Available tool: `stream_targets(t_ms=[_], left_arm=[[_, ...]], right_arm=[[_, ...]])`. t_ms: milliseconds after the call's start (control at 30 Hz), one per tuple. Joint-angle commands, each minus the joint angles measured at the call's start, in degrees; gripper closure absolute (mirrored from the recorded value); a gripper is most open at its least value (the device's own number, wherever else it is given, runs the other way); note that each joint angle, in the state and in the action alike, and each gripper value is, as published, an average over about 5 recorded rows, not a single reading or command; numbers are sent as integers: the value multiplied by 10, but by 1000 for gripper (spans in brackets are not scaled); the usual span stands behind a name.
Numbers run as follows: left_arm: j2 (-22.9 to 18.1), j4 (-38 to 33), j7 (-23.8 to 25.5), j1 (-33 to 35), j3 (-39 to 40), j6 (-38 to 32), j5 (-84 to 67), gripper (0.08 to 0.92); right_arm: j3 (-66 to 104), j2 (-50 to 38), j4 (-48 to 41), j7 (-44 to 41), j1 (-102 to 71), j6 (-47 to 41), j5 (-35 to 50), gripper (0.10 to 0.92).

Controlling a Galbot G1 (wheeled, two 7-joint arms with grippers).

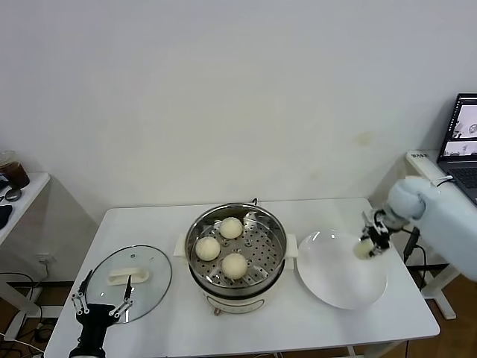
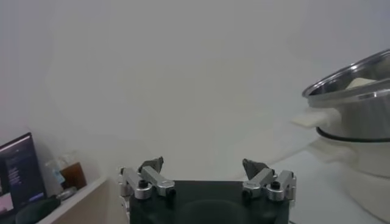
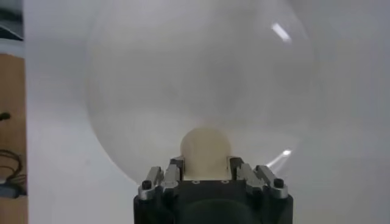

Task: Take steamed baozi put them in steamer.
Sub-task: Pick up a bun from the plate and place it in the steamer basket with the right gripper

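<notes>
Three pale steamed baozi (image 1: pixel 231 227) (image 1: pixel 207 247) (image 1: pixel 235 265) lie on the perforated tray inside the shiny steamer (image 1: pixel 272 224) at the table's middle. One more cream baozi (image 1: pixel 364 248) (image 3: pixel 205 149) sits between the fingers of my right gripper (image 1: pixel 367 246) (image 3: pixel 205 163), which is shut on it just above the right part of the white plate (image 1: pixel 335 287) (image 3: pixel 183 73). My left gripper (image 1: pixel 102 304) (image 2: pixel 203 165) stands open and empty at the front left, over the glass lid. The steamer's rim (image 2: pixel 347 88) shows far off in the left wrist view.
The round glass lid (image 1: pixel 141 265) with a white handle lies left of the steamer. A laptop (image 1: pixel 460 142) sits on a side table at the far right. A dark cup (image 1: pixel 11 170) stands on the desk at the far left.
</notes>
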Motion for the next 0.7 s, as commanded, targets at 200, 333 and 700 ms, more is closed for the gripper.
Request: stream_targets(t_ms=[200,333,700], left_arm=[[4,4,-1,-9,8,1,-3,177],[4,6,-2,-8,5,0,-5,177],[5,2,0,-8,-11,1,-11,177]], right_arm=[[-269,134,138,65,350,-127,329,553],[-284,193,147,104,333,-166,360,550],[-285,282,71,135,223,-203,298,550]])
